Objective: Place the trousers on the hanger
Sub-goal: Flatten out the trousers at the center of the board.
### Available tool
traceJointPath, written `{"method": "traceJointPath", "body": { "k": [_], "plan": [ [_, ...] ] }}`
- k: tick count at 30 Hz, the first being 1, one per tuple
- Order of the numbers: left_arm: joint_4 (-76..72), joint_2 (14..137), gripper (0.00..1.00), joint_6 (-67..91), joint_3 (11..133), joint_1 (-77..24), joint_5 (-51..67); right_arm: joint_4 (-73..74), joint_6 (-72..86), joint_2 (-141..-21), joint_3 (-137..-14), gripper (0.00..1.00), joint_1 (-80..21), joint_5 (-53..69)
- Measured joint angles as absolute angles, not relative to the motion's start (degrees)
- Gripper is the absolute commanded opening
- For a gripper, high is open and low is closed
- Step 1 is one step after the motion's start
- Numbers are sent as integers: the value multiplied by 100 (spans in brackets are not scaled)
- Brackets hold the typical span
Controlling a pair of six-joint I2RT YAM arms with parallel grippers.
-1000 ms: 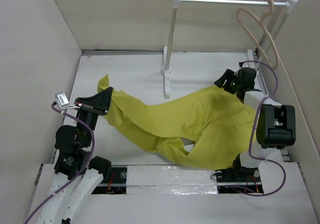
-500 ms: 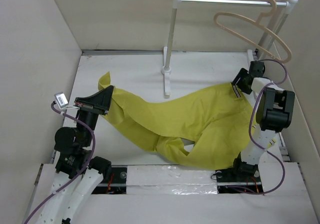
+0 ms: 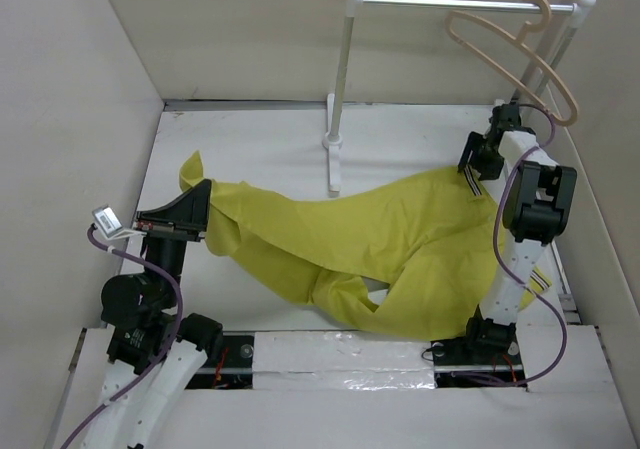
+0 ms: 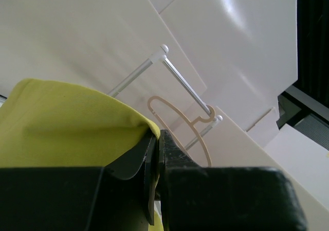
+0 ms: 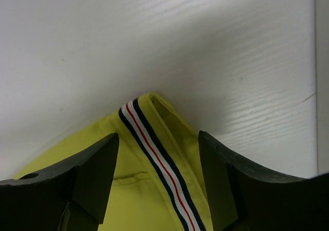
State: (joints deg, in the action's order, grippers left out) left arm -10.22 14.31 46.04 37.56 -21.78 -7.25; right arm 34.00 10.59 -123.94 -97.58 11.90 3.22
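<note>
The mustard-yellow trousers [image 3: 380,239] lie spread across the table, legs to the left. My left gripper [image 3: 200,214] is shut on the end of one leg and holds it high above the table; in the left wrist view yellow cloth [image 4: 77,123] is pinched between the closed jaws of that gripper [image 4: 157,136]. My right gripper [image 3: 476,164] stands open just above the striped waistband corner [image 5: 154,148], one finger on each side and neither touching it. The beige hanger [image 3: 510,54] hangs tilted by its hook on the rail at the back right, also in the left wrist view [image 4: 207,156].
The white rail rack [image 3: 338,119] has one post standing mid-table behind the trousers and its rail [image 3: 450,4] running to the right. White walls [image 3: 80,119] enclose the table on the left, the back and the right. The right arm [image 3: 535,209] is folded up by the right wall.
The left gripper has drawn the leg end to the left. The right wrist has pulled back to the waistband corner by the right wall. The hanger has swung on the rail.
</note>
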Motion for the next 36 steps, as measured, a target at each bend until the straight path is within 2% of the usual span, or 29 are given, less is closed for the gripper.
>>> {"method": "traceJointPath", "body": {
  "k": [4,5,7,10,11,14,17,22,25,30,36],
  "plan": [
    [-941,1400,0,4571,3758,-2178,-886,3822,888,-12529,-9957,66,1194,353],
    [-910,1400,0,4571,3758,-2178,-893,3918,847,-12569,-10040,60,1194,351],
    [-888,1396,0,4571,3758,-2178,-902,4119,749,-12652,-10171,44,1190,349],
    [-843,1334,0,4571,3756,-2178,-923,4250,698,-12702,-10228,3,1162,320],
    [-832,1308,0,4571,3754,-2178,-934,4263,687,-12689,-10226,0,1153,322],
    [-832,1278,0,4571,3747,-2178,-998,4010,725,-12475,-9891,0,1118,397],
    [-827,1299,0,4574,3717,-2178,-1066,3240,908,-11889,-8932,0,1168,672],
    [-825,1450,0,4569,3708,-2178,-1356,1726,1496,-10036,-6711,0,1520,1094],
    [-947,1575,0,4565,3708,-2167,-1634,906,1831,-8993,-5898,0,2047,1225],
    [-1485,2099,0,4569,3712,-2165,-2014,-276,2329,-8320,-5218,0,2709,1245],
    [-1570,2539,0,4475,3763,-2165,-2239,-777,2823,-8281,-5037,0,2808,1142]
  ]
}}
